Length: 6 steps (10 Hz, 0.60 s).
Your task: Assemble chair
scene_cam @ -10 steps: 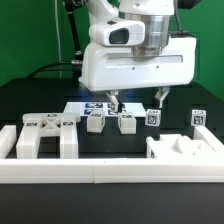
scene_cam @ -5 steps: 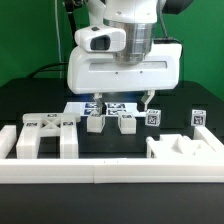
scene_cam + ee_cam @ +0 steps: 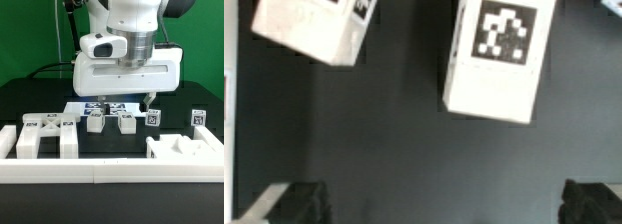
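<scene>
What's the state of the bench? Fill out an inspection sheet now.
Surface: black table; marker board at the back.
Job's things: legged frame, two small posts, two tagged blocks, chunky piece; none joined.
Clutter: nothing seen.
Grippers: gripper open, empty, above the table.
Cables: dark lead behind the arm.
Surroundings: white rail in front; green backdrop.

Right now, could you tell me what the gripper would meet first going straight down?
Likely the bare black table: the wrist view shows only dark surface ahead of the open gripper, the tagged white piece lying aside.
</scene>
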Motion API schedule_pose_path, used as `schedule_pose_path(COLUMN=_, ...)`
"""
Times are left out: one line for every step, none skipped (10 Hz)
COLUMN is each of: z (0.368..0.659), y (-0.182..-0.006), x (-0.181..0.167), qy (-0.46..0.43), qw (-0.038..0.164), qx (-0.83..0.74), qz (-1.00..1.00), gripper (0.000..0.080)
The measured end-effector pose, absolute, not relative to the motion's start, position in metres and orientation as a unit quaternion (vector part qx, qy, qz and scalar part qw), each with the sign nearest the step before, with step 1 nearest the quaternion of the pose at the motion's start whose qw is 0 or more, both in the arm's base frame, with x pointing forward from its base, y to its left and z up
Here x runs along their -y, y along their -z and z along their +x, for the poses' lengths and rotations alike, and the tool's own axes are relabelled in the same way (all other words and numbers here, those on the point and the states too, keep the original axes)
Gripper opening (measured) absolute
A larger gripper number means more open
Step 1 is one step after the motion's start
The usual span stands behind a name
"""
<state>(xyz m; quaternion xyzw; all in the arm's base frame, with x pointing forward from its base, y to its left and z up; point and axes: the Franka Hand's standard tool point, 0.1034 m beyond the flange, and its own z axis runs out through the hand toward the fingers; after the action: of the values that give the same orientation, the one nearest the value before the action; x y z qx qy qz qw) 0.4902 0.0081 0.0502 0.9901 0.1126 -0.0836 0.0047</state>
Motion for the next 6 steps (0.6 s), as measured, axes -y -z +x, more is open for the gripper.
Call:
schedule_pose_path(z=0.491, y=-0.050, x=-0.009, qy=0.083, qw=0.005, qx=-0.113, qz=0.990, gripper=0.0649)
schedule_pose_path(z=0.484, y=-0.048, x=-0.012, qy=0.115, qw=0.005, qx=-0.097, qz=0.989, gripper=0.0649)
schedule_pose_path(z=0.481, y=-0.047, x=-0.017, qy=0.156, qw=0.005, qx=-0.095, qz=0.983, gripper=0.0649)
schedule_pose_path(z=0.483, y=-0.046, x=-0.018, qy=0.188, qw=0.005, qx=-0.095, qz=0.978, gripper=0.0649)
schedule_pose_path(z=0.484, y=-0.043, x=-0.016, qy=0.208, qw=0.004, qx=-0.096, qz=0.973, gripper=0.0649)
schedule_pose_path(z=0.479, y=-0.044, x=-0.018, qy=0.251, qw=0.003, qx=-0.094, qz=0.963, gripper=0.0649)
